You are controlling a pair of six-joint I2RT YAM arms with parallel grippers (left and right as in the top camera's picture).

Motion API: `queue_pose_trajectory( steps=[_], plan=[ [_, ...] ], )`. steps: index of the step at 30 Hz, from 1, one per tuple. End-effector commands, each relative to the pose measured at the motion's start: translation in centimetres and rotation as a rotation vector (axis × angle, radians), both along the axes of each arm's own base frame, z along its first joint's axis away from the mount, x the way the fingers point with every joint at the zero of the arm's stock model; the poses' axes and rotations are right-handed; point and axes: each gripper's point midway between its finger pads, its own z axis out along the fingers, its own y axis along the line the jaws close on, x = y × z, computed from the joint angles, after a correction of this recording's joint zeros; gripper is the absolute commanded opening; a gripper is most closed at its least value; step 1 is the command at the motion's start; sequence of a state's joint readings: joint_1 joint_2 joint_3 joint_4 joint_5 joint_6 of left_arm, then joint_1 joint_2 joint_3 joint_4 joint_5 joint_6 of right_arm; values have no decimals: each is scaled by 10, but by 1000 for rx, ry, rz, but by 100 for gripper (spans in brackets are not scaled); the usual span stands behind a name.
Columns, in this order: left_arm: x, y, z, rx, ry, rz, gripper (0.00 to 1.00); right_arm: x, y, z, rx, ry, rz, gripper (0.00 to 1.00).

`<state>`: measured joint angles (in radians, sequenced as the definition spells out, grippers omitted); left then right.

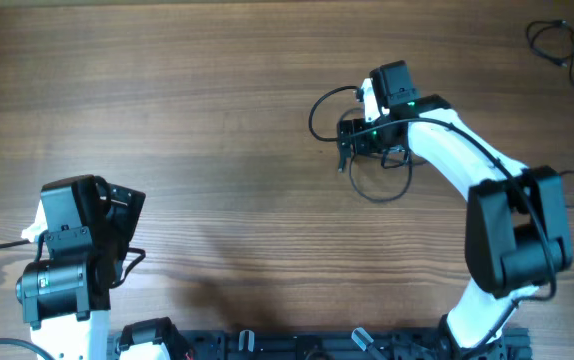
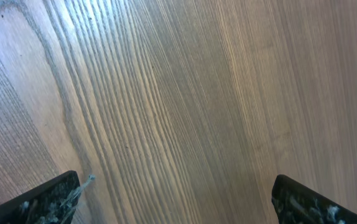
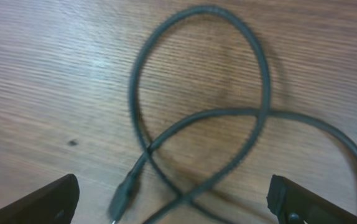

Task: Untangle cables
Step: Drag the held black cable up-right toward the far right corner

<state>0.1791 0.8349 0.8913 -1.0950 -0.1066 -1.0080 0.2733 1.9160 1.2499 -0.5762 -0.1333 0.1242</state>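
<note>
Matt wood-grain table (image 1: pixel 217 120), smooth rubbery cable (image 3: pixel 262 74) (dark grey)

The table (image 1: pixel 217 120) was warm brown wood with fine darker grain lines, streaked paler in the left wrist view. A cable (image 3: pixel 262 74) at one o'clock was plain dark grey-black. A second cable (image 1: pixel 557 45) at two o'clock on the table was black as well. The right arm (image 1: pixel 447 150) had a white shell with black joints and a small green light (image 1: pixel 377 118). The left arm (image 1: pixel 67 250) was mostly black with white parts. The left tool (image 2: pixel 178 202) had black fingers (image 2: pixel 45 200) flecked with pale grey, and the right tool (image 3: pixel 178 205) had plain black fingers (image 3: pixel 41 202).
</note>
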Motion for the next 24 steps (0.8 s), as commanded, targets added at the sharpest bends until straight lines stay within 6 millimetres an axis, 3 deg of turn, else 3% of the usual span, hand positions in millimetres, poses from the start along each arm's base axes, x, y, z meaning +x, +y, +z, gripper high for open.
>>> queue_pose_trajectory(
  steps=[1,4,8,11,15,17,20,23,24],
  plan=[
    [2,2,4,7,-8,-4,100,-6,3,-31,-18,53,73,100],
    [2,2,4,7,-8,-4,100,-10,10,-49,-34,77,104,99],
    [2,2,4,7,-8,-4,100,-29,17,-74,-214,107,185,96],
    [2,2,4,7,-8,-4,100,-49,12,-82,-379,140,161,65],
    [2,2,4,7,-8,-4,100,-90,4,-89,-403,315,142,4],
    [2,2,4,7,-8,-4,100,-93,4,-85,-377,345,110,4],
    [2,2,4,7,-8,-4,100,-60,7,-52,-334,286,17,4],
    [2,2,4,7,-8,-4,100,-11,-1,7,-299,145,-23,4],
    [2,2,4,7,-8,-4,100,12,-12,37,-288,65,-41,4]
  ],
)
